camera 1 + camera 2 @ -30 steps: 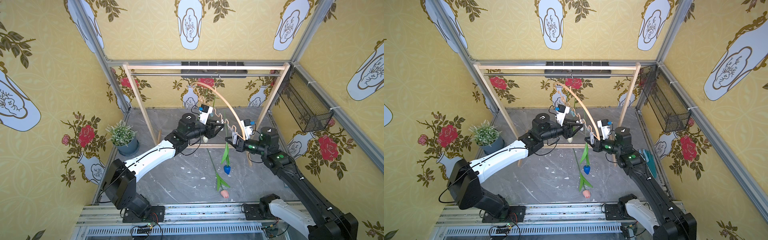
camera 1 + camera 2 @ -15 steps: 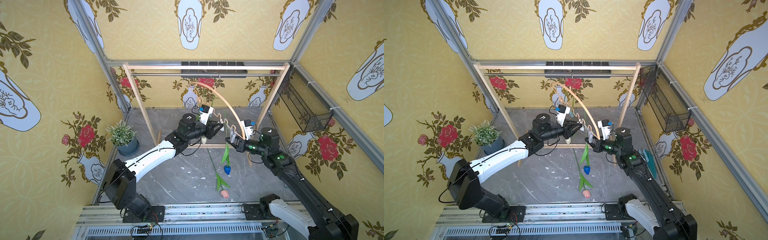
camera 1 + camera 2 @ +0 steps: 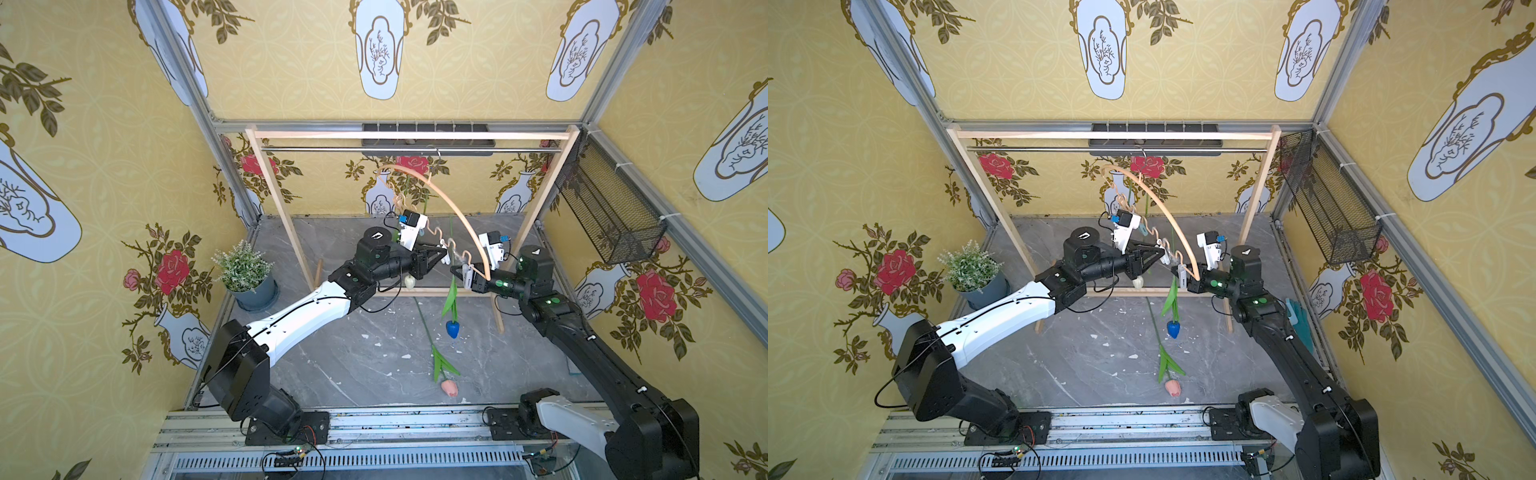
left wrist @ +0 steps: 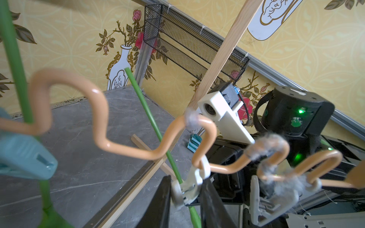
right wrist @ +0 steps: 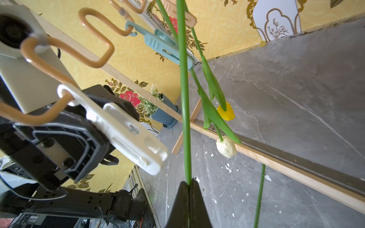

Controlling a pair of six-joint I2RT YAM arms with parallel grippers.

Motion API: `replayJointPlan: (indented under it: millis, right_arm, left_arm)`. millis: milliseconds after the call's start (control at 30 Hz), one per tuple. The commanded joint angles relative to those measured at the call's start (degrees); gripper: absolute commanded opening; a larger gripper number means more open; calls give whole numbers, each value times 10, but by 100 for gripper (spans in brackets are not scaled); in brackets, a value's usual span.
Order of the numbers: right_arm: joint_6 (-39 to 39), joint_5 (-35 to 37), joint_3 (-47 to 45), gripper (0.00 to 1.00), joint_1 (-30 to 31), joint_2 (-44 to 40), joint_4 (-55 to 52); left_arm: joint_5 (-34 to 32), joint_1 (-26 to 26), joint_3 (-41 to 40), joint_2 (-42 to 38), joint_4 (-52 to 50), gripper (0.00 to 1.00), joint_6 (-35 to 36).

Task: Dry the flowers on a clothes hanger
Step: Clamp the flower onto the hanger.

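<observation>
- Judging progress at about halfway: the yellow tulip (image 5: 227,114) and the white tulip (image 5: 226,147) already hang head-down from the clothes hanger (image 3: 453,208), beyond the right claw (image 5: 189,183).
- Third flower is in hand. The right claw is pinched tight on the blue tulip (image 3: 453,328) by its stem, with the head dangling below the claw.
- The left claw (image 3: 440,254) is narrowed onto a white clip (image 4: 190,182) on the hanger's wavy bar, one of its fingers (image 4: 156,207) on each side.
- The blue tulip's stem crosses right at the clip's mouth. I cannot tell whether it sits inside yet, as the view is cluttered there.
- The pink tulip (image 3: 449,387) lies on the worktop (image 3: 332,353), well below both claws. It looks untouched and is left to do.
- Pose: both arms are stretched up and forward from their bases, wrists roughly level. The claws point at each other, near but apart, by the hanger's low end.
- Remaining, as I read it: seat the blue stem and let go, then hang the pink one.
</observation>
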Motion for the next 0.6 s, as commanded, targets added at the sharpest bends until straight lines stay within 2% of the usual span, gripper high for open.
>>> replayJointPlan:
  millis: [0, 567]
  right_arm:
    - [-11, -41, 14, 0, 0, 15, 50]
    - [7, -55, -13, 0, 30, -4, 91]
  left_arm:
    - [7, 0, -6, -1, 11, 22, -3]
    - [2, 0, -11, -3, 21, 20, -2]
